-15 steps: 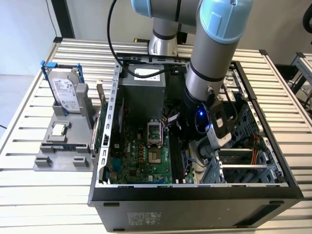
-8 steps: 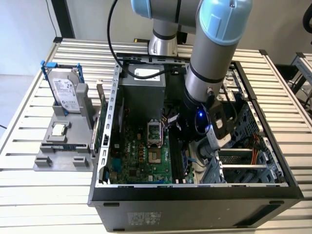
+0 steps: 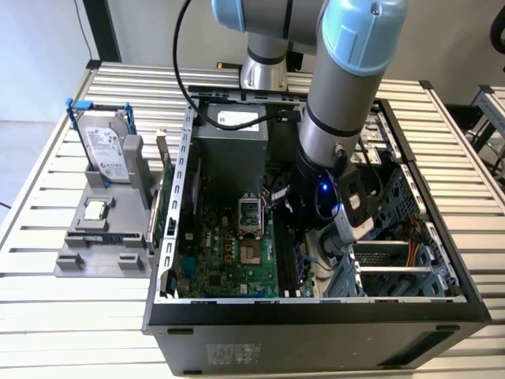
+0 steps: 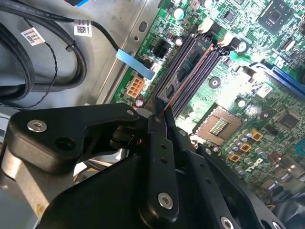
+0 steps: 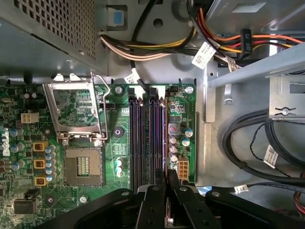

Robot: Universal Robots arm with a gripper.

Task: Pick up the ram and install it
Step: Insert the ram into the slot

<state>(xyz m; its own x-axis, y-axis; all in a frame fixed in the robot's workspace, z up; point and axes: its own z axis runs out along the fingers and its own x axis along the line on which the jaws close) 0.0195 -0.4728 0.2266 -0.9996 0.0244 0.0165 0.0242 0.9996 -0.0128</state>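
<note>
Exterior view: open PC case (image 3: 316,316) is set on slatted table (image 3: 47,316); arm is lowered into it, with gripper (image 3: 293,207) positioned just above motherboard (image 3: 229,253), near black RAM slots (image 3: 286,257) by exterior view's right of board. Hard drive (image 3: 105,146) is held upright in grey stand (image 3: 99,237), outside case at exterior view's left.

Second wrist view: gripper (image 4: 161,113) fingers are seen drawn close together, clamped on thin edge of ram (image 4: 183,78); ram is held edge-on, directly over slots (image 4: 202,57), lined up w/ them lengthwise. Whether seated or just above: cannot be told.

First wrist view: fingertips (image 5: 167,175) are met over slot bank (image 5: 147,138); CPU socket (image 5: 83,164) is seen beside it, cable bundle (image 5: 157,47) beyond.
</note>
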